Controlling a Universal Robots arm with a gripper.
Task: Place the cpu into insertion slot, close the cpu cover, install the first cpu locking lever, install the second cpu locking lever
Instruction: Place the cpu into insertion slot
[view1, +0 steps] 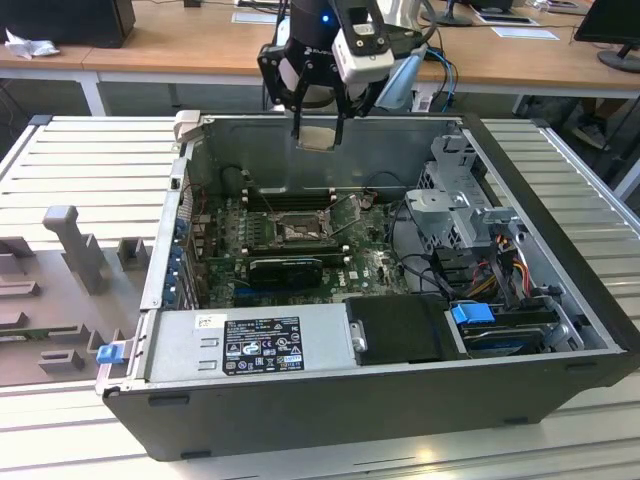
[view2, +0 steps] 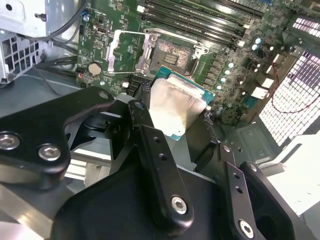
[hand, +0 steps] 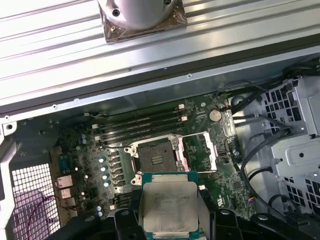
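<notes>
My gripper (view1: 318, 138) hangs above the inside of the open computer case (view1: 330, 410), shut on the cpu (view1: 316, 137), a flat silver-grey square chip held by two opposite edges. Both wrist views show the cpu (view2: 177, 107) (hand: 169, 205) between the black fingers (view2: 150, 145), well above the motherboard. The insertion slot (view1: 297, 230) (view2: 172, 52) (hand: 155, 155) lies bare on the board below. The cpu cover (view2: 127, 52) (hand: 197, 152), a thin metal frame, is flipped open beside the slot.
Memory slots (hand: 140, 125) run along one side of the socket. A black card (view1: 285, 268) lies in front of it. A drive cage (view1: 460, 200) with cables fills the exterior view's right, a power supply (view1: 250, 345) the front. A grey moulded tray (view1: 60, 290) sits outside on the left.
</notes>
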